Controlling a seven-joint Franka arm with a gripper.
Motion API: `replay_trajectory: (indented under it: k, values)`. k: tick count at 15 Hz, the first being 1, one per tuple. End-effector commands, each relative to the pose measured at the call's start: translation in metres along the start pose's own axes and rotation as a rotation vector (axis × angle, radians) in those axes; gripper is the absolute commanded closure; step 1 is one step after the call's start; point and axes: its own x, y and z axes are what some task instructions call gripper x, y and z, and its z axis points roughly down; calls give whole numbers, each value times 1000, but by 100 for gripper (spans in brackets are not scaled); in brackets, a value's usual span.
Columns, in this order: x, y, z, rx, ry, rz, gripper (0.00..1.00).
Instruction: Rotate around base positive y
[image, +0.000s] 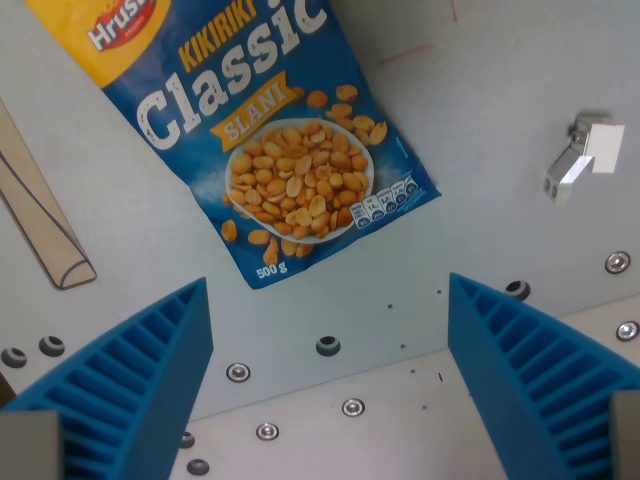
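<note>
A blue and yellow bag of peanuts (270, 130) printed "Classic" lies flat on the grey table, in the upper left and middle of the wrist view, tilted with its bottom corner toward the lower middle. My gripper (330, 375) hangs above the table below the bag. Its two blue ribbed fingers (140, 380) stand wide apart at the lower left and lower right, with nothing between them. The gripper is open and clear of the bag.
A beige wooden wedge piece (40, 215) lies at the wrist view's left edge. A small white and metal bracket (582, 155) sits at the upper right. Bolts and holes (328, 346) dot the grey table plate along a seam near the bottom.
</note>
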Motion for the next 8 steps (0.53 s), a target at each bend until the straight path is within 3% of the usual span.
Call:
replay_trajectory:
  k: [1, 8]
  values:
    - [7, -2, -8, -52, -190, -1, 0]
    - [7, -2, -8, -77, -279, -2, 0]
